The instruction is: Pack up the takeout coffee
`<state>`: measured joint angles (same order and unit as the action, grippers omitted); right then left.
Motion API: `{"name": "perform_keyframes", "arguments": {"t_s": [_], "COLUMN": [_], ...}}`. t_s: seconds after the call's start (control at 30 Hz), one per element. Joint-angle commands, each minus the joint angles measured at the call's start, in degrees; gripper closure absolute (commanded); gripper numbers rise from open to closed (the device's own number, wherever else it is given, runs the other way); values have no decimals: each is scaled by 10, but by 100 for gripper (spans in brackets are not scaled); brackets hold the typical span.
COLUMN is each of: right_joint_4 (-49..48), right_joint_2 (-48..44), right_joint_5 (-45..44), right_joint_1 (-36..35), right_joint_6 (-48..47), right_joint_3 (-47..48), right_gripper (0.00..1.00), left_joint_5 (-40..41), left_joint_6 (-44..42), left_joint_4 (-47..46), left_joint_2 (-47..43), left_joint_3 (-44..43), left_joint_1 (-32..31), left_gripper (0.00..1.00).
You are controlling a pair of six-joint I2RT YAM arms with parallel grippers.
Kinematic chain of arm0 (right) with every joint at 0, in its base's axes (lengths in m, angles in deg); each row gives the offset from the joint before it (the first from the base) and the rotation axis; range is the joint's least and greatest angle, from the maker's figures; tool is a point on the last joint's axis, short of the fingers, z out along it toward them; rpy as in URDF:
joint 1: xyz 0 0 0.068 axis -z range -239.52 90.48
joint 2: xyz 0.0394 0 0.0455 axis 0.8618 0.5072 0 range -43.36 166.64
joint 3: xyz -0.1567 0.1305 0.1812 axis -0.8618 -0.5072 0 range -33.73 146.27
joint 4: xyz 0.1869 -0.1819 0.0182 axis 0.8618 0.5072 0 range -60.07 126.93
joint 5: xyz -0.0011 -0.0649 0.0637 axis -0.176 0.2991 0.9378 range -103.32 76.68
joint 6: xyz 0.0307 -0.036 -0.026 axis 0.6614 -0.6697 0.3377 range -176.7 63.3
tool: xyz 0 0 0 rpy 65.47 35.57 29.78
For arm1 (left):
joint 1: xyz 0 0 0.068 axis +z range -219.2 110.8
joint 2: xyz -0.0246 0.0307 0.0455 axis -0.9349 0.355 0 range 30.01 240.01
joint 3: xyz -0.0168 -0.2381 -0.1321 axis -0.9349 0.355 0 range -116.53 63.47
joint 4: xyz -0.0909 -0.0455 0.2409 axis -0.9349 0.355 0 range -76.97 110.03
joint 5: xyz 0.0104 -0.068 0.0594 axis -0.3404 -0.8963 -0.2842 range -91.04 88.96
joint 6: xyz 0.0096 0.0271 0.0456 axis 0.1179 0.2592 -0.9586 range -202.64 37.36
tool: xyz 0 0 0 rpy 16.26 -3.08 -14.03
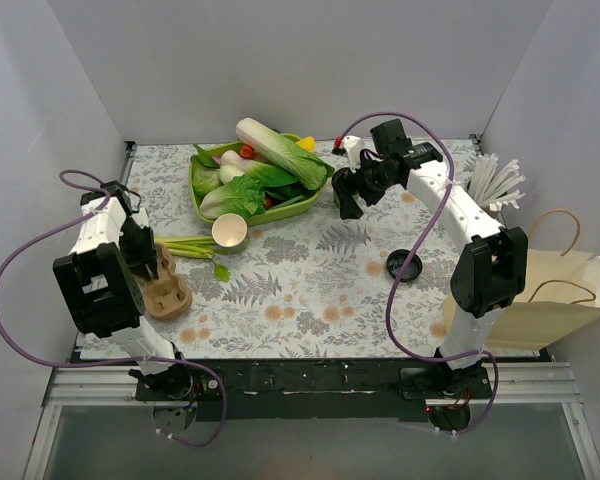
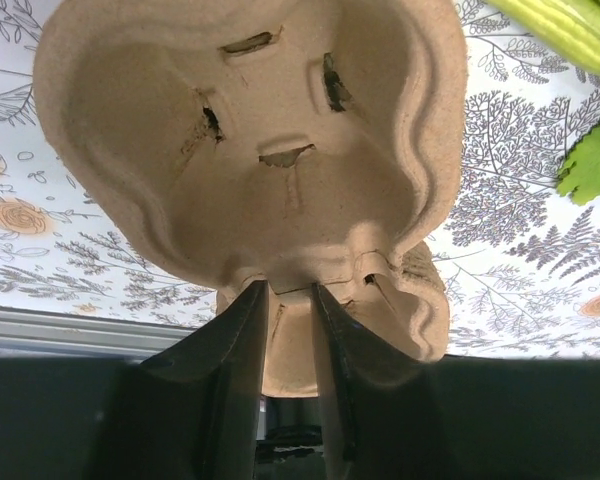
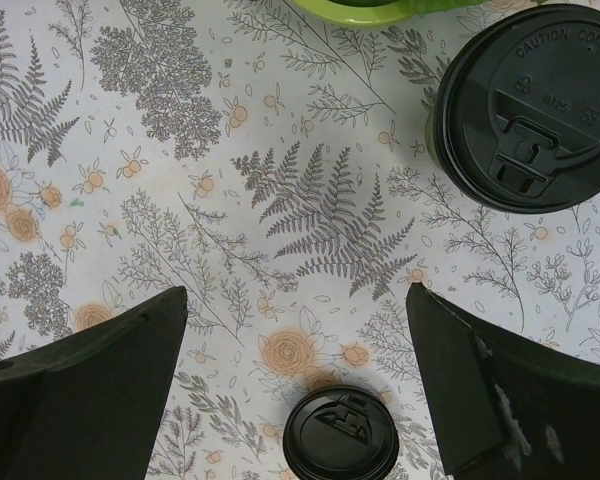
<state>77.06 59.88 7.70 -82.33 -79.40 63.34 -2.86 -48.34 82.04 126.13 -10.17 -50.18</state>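
The takeout coffee, a green cup with a round black lid, stands on the floral cloth at the upper right of the right wrist view, beyond my right fingertips. My right gripper is open and empty above the cloth; it also shows in the top view. A loose black lid lies flat below it, also seen in the top view. A lidless green cup stands by the vegetable tray. My left gripper is slightly open over a brown pulp cup carrier, at the left in the top view.
A green tray of vegetables sits at the back centre. Green stalks lie beside the carrier. A brown paper bag stands at the right edge, with a cup of white straws behind it. White walls enclose the table.
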Motion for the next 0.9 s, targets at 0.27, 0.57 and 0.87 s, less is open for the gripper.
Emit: {"name": "perform_keyframes", "arguments": {"t_s": [0.27, 0.57, 0.87], "right_joint_4": [6, 2, -1], "right_joint_2": [3, 4, 0], "right_joint_5": [-8, -14, -15], "right_joint_1": [-14, -24, -23], "right_joint_6": [-2, -2, -2], "right_joint_3": [22, 23, 14], "right_gripper": [2, 2, 2], "left_joint_5": [8, -10, -19], "left_joint_6": [-3, -6, -9], "left_joint_4": [0, -6, -5], "left_joint_2": [-26, 3, 12], "left_joint_3": [-4, -30, -19], "left_joint_1": [0, 1, 1], "left_gripper": [37, 50, 57]}}
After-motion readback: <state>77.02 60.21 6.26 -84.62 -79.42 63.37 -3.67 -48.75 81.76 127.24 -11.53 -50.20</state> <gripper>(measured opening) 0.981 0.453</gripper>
